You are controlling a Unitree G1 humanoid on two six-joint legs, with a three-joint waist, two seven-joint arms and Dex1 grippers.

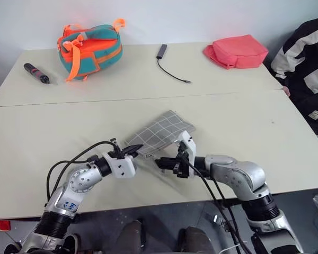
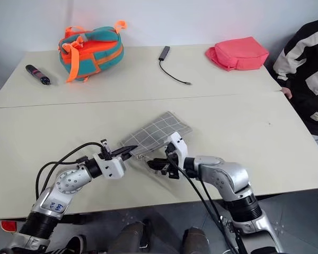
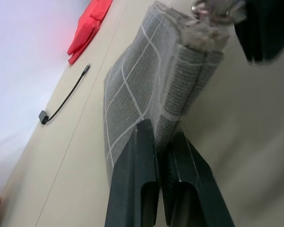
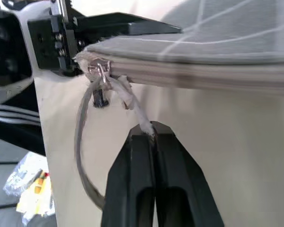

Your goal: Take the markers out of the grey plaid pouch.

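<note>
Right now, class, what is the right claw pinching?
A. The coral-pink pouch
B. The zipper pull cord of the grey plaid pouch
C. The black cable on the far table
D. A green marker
B: in the right wrist view the right claw is shut on the pale pull cord leading to the zipper at the corner of the grey plaid pouch.

Two cream, matte-topped rectangular tables point(image 1: 53, 132) stand pushed together, their seam running straight across the surface beyond the fingers. A plain white wall point(image 1: 201, 18) rises directly behind the far table edge. Light is even and soft. Dark grey smooth floor point(image 1: 302, 198) shows under the near edge, below the fingers.
</note>
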